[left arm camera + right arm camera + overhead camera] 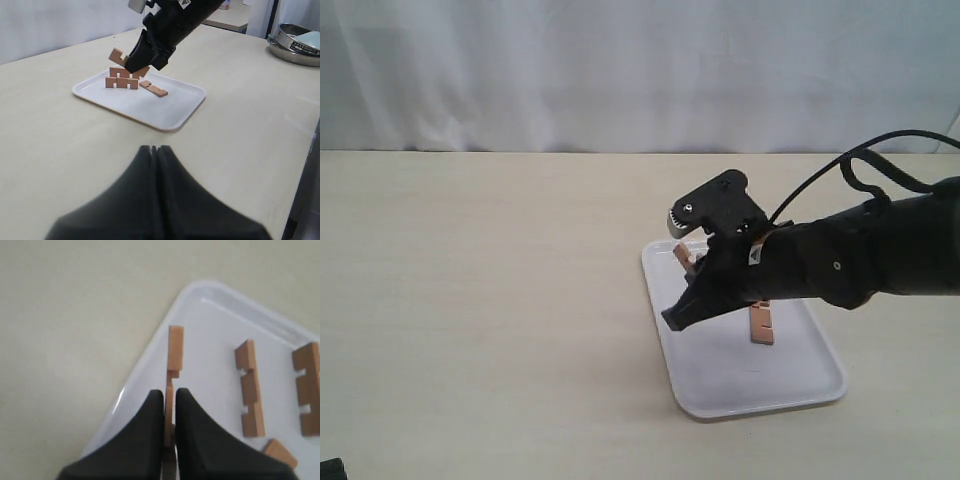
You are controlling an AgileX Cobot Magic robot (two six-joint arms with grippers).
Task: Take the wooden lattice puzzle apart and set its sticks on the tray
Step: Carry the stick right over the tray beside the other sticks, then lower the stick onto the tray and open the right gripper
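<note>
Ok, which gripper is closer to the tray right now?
Right. The right gripper hangs over the tray at its edge, jaws shut on a stick. The left gripper is well off the tray, over the table, jaws shut.

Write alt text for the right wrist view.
A black tool pinches a notched wooden stick over the edge of a white tray. Two more notched sticks rest side by side on the tray.
</note>
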